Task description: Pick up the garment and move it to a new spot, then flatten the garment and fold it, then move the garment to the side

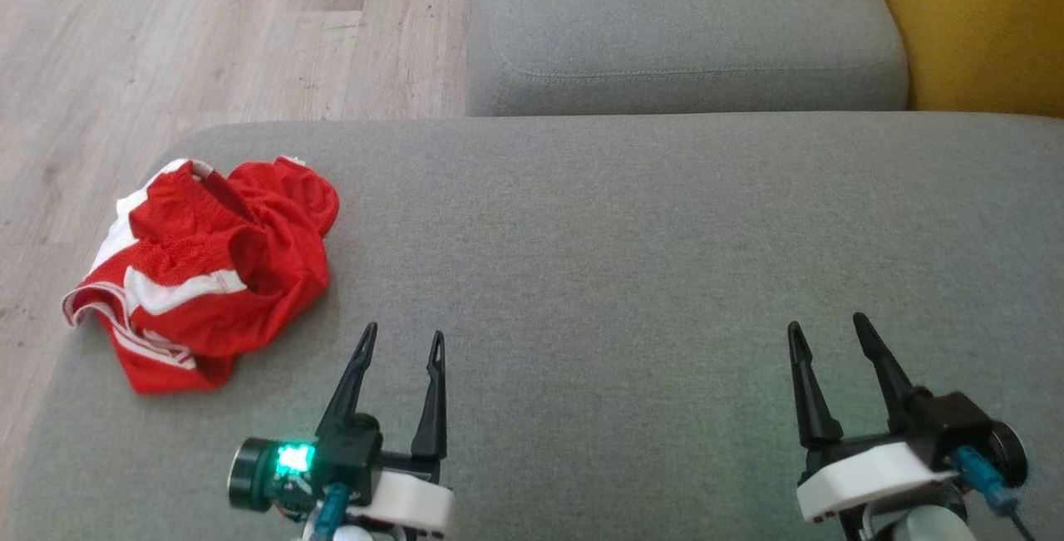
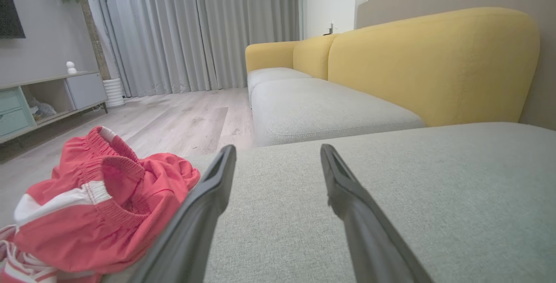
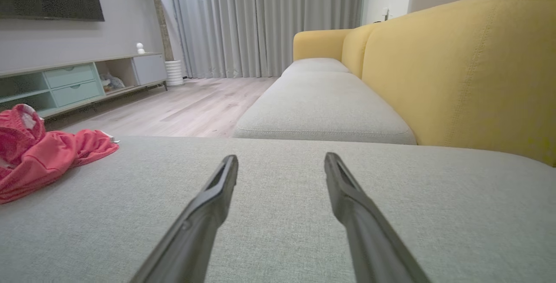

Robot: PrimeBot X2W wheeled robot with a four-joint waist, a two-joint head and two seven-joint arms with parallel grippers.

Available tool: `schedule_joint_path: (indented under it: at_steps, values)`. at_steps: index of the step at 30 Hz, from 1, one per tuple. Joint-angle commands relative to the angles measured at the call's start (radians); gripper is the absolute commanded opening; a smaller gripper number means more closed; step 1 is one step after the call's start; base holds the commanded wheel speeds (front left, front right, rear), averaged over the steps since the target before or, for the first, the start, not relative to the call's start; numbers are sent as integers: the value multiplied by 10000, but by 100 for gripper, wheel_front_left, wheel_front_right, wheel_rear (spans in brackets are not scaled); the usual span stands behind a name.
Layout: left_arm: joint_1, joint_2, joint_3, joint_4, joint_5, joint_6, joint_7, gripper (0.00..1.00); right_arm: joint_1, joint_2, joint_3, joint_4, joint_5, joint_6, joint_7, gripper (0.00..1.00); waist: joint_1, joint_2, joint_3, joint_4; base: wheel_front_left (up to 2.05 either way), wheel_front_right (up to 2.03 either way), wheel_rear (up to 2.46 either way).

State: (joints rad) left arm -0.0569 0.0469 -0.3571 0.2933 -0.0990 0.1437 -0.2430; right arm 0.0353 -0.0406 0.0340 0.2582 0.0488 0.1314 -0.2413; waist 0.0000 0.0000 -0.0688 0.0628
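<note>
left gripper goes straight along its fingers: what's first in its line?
Likely not the red garment, which lies left of its line. The left gripper, open, points across bare grey cushion toward the next seat cushion; height above the fabric is unclear.

both grippers, left gripper (image 1: 401,335) and right gripper (image 1: 827,325), gape empty.

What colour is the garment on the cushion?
Red with white stripes and trim, clearest in the head view: garment.

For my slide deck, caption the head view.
Crumpled red garment on grey cushion; left gripper and right gripper, jaws open.
</note>
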Motion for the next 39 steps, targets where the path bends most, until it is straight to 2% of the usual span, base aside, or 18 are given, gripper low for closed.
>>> schedule_joint_path:
  at_steps: [1,15,20,25,32,39]
  values:
    - [-582,33,209,-217,312,122,-172,100,-180,-96,280,-287,-312,-7,-190,100,0,0,-4,9,0,0,0]
    - [-633,33,262,-38,270,150,-187,100,-166,-97,154,-169,-319,-7,-205,100,0,0,65,26,0,0,0]
    - [-670,33,390,20,217,217,-187,100,-139,-97,158,-177,-332,-7,-205,100,0,0,128,303,0,0,0]
    - [-757,52,739,35,407,234,-187,100,-185,-97,63,-227,-365,-7,-205,100,0,0,335,1082,0,0,0]
    - [-785,69,1317,-189,482,264,-187,100,-333,-97,27,-217,-437,-7,-205,100,0,0,731,2671,0,0,0]
    - [-829,73,1668,-402,569,281,-187,100,-520,-97,-55,-229,-637,-7,-205,100,0,0,1071,3532,0,0,0]
